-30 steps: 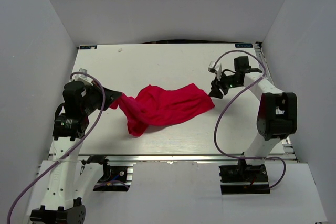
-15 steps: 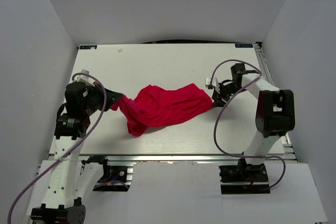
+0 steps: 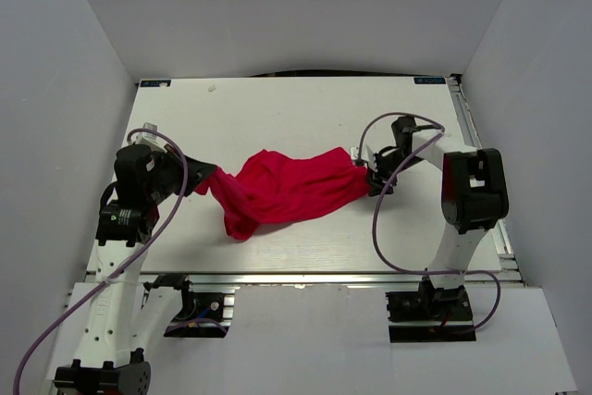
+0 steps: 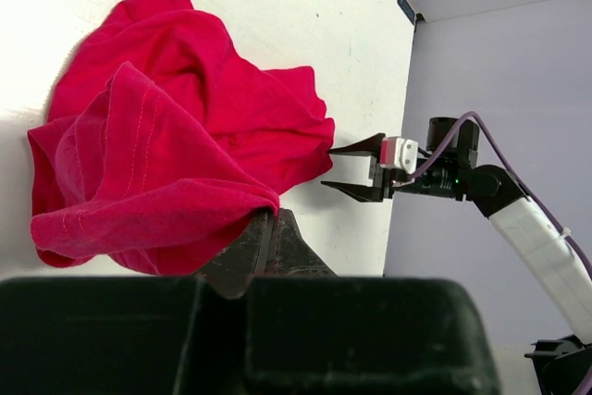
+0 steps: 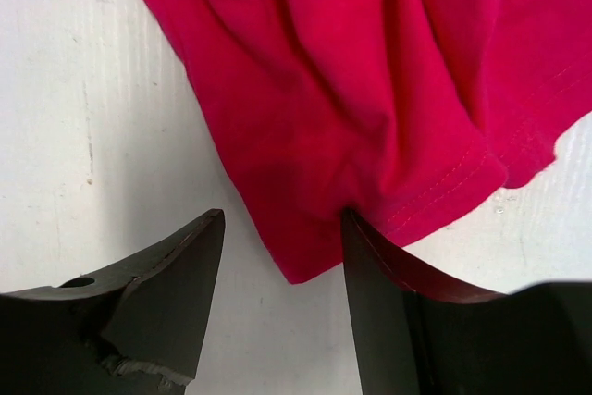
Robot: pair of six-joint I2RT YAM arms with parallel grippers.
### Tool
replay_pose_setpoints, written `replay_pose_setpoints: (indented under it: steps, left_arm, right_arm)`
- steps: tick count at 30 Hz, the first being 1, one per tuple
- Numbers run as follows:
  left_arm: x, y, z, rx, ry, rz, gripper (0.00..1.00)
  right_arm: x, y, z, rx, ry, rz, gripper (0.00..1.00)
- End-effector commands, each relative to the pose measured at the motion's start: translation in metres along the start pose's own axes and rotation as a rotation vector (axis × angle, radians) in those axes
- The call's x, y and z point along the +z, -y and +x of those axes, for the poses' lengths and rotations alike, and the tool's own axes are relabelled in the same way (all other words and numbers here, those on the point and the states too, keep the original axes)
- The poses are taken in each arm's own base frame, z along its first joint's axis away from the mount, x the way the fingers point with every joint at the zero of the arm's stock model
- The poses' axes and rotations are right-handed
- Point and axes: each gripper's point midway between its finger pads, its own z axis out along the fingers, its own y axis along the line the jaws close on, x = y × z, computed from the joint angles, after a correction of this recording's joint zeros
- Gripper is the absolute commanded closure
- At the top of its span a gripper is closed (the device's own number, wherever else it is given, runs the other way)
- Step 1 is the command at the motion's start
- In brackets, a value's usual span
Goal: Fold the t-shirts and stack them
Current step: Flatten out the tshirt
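T-shirt [image 3: 291, 187] edge pinched in left hand [image 3: 197, 178]; right hand [image 3: 368, 176] spread wide astride its right corner

A white table [image 3: 277, 108] sits boxed in by grey walls [image 3: 65, 90], a metal rail [image 3: 296, 279] along its near edge.

No text, brand or number can be read anywhere. Two small dark labels [image 3: 154, 83] sit at the desk's [image 3: 296, 108] far corners, too tiny to decipher.

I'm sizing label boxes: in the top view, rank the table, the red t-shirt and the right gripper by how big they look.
Largest: table
Then: red t-shirt
Smallest: right gripper
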Motion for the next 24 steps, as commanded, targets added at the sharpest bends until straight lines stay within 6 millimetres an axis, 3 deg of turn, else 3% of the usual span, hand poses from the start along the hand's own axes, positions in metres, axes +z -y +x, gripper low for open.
replay_pose_setpoints:
  steps: [1, 9, 11, 14, 21, 24]
  left_arm:
    - [-0.002, 0.005, -0.001, 0.007, 0.007, 0.029, 1.0]
    - [-0.002, 0.004, 0.0, 0.01, 0.009, 0.031, 1.0]
    - [-0.002, 0.004, 0.0, 0.008, 0.01, 0.03, 1.0]
    - [-0.003, 0.004, 0.0, 0.008, 0.013, 0.031, 1.0]
    - [-0.005, 0.009, -0.006, 0.029, 0.034, 0.039, 1.0]
    - [-0.005, 0.012, -0.01, 0.04, 0.044, 0.043, 1.0]
  right_arm:
    - [0.005, 0.005, 0.008, -0.005, -0.034, -0.001, 0.4]
    - [0.018, -0.007, 0.026, -0.02, -0.112, -0.03, 0.4]
    - [0.02, -0.009, 0.031, -0.007, -0.129, -0.028, 0.44]
    - [0.022, -0.008, 0.033, 0.008, -0.136, -0.015, 0.55]
    - [0.013, -0.006, 0.028, 0.015, -0.128, 0.046, 0.93]
    - [0.005, -0.004, 0.019, 0.012, -0.106, 0.077, 1.0]
